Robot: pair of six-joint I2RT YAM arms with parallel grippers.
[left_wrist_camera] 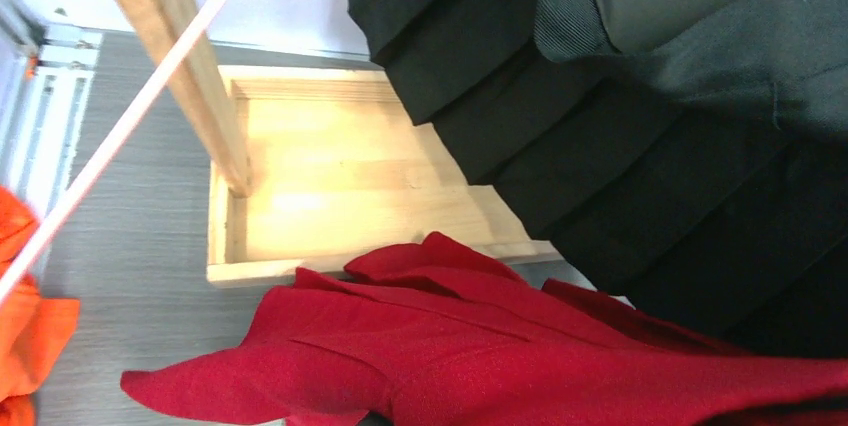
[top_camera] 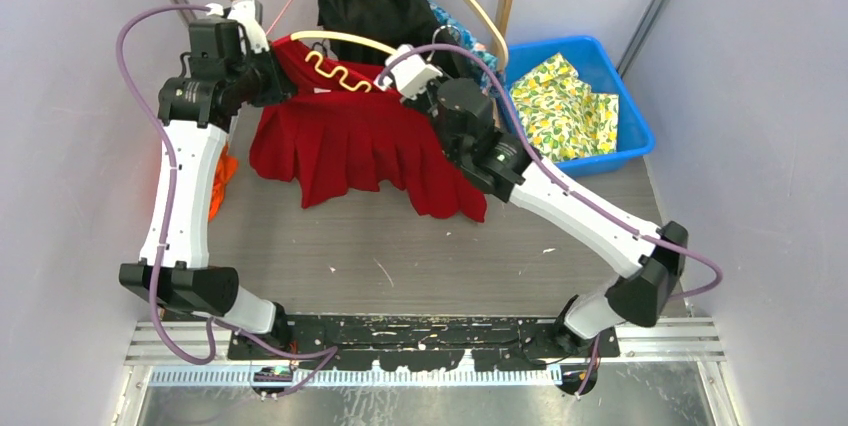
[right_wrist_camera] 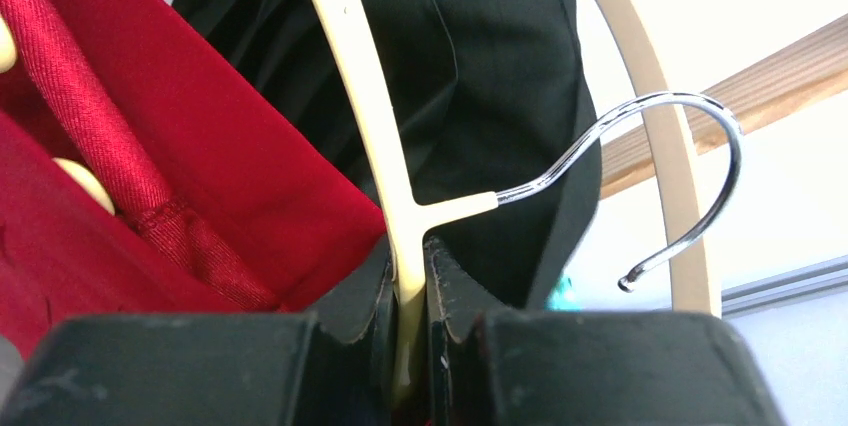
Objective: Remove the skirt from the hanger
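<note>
Top external view gives you the grey table (top_camera: 400,256) first, and spread over its far half the red skirt (top_camera: 350,146), hem fanned toward the arm bases, waist raised off the surface between the two arms. Behind it hangs a black garment (top_camera: 365,1), and to the right sits a blue bin (top_camera: 600,161) with a yellow-patterned cloth (top_camera: 560,101) inside. An orange cloth (top_camera: 222,176) lies at the table's left edge, partly behind the left arm.

Your left wrist view looks over the skirt's red folds onto a wooden tray (left_wrist_camera: 330,186) with an upright post rising from it; the black pleats fill the upper right.

The skirt is still on the cream hanger (top_camera: 345,38), whose arm arcs over the waistband. The right gripper (right_wrist_camera: 408,276) is clenched on that hanger just below the point where the chrome hook (right_wrist_camera: 690,116) branches off, a black finger (right_wrist_camera: 365,286) pressed against each side of the cream stem. The left gripper (top_camera: 275,71) is closed at the skirt's top left corner; its tips are hidden from you, so it only seems to be pinching the red waistband there
</note>
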